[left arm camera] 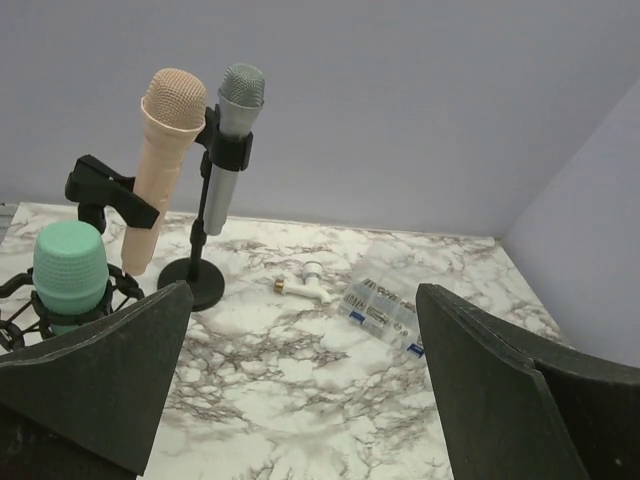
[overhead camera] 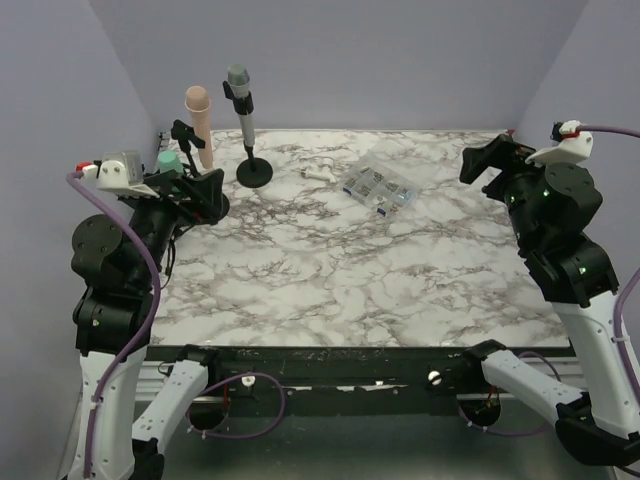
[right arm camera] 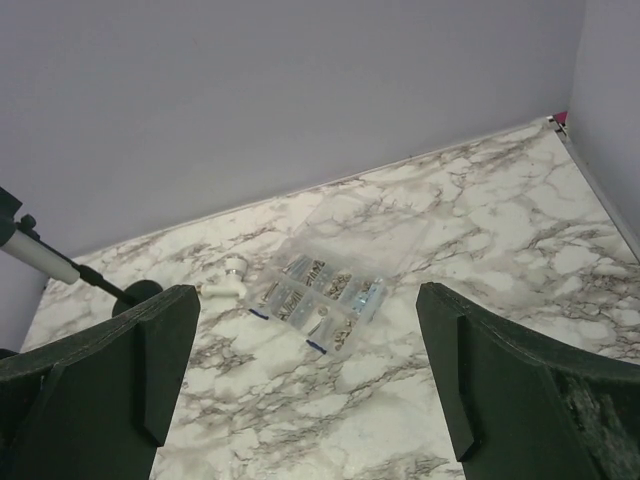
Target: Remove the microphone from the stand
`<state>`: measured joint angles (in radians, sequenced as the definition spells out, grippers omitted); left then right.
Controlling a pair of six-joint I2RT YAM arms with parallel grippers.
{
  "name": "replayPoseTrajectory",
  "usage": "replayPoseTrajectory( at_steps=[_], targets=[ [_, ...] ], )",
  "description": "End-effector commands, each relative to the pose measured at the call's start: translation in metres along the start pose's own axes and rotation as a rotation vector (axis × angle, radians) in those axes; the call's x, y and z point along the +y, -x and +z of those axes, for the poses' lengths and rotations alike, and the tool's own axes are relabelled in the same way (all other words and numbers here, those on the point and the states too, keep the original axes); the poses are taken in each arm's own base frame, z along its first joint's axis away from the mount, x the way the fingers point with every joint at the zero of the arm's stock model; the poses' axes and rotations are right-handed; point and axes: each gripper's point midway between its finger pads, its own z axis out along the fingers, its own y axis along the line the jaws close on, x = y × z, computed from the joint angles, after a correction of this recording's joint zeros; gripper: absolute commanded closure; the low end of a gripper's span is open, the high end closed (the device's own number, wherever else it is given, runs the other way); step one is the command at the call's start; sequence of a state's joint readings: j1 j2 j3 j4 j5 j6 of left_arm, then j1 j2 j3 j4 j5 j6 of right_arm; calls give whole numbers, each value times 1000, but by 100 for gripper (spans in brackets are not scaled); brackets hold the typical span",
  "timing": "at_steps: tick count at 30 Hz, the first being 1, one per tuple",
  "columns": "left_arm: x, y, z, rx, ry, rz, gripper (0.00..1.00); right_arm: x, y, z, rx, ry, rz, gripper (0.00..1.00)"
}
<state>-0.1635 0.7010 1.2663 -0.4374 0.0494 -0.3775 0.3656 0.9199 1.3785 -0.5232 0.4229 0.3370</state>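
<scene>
The two arms rise from the near edge of the marble table (overhead camera: 330, 280), one at each side. The left gripper (overhead camera: 208, 190) hovers over the left part of the table with its jaws spread wide and nothing between them. The right gripper (overhead camera: 483, 163) hangs above the right side, well apart from everything on the table. Its jaws are also wide open and empty.

Just beside the left gripper, on its outer side, a green microphone (left arm camera: 70, 265) stands head up in a black spider mount (left arm camera: 15, 300). Past the middle of the table lies a clear plastic box (overhead camera: 380, 185) of small parts. A small white fitting (overhead camera: 315, 173) lies just to its left.

In the far left corner stand the other two microphones, close together. The grey microphone (overhead camera: 240, 100) is nearly upright, with a black clip around its body just below the head. The clip sits on a thin stand (overhead camera: 255, 172) with a round black base resting on the table. To its left a peach microphone (overhead camera: 200, 118) leans slightly, head up, with a black clip (left arm camera: 110, 190) at its lower body. All three microphones are in their holders, and neither gripper touches any of them.
</scene>
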Motion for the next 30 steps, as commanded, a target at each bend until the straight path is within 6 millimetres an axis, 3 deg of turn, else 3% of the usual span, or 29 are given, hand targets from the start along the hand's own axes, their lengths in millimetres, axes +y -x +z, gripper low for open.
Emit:
replayPoseTrajectory(
  at_steps=[1, 5, 8, 14, 20, 26, 30],
  targets=[
    [0, 21, -14, -84, 8, 29, 1, 0, 7, -5, -15, 5, -9, 0],
    [6, 2, -13, -108, -3, 30, 1, 12, -1, -3, 15, 71, -20, 0],
    [11, -16, -14, -71, 1, 42, 1, 24, -19, 1, 74, 134, -18, 0],
    [41, -40, -7, 39, 154, 55, 1, 49, -54, 3, 189, 272, 15, 0],
    [66, -29, 4, 94, 312, 112, 1, 60, -74, 2, 239, 343, 35, 0],
    [91, -13, 31, 124, 463, 181, 2, 69, -73, -3, 258, 393, 34, 0],
    [108, -15, 54, 179, 534, 176, 1, 70, -70, -10, 248, 414, 36, 0]
  ],
)
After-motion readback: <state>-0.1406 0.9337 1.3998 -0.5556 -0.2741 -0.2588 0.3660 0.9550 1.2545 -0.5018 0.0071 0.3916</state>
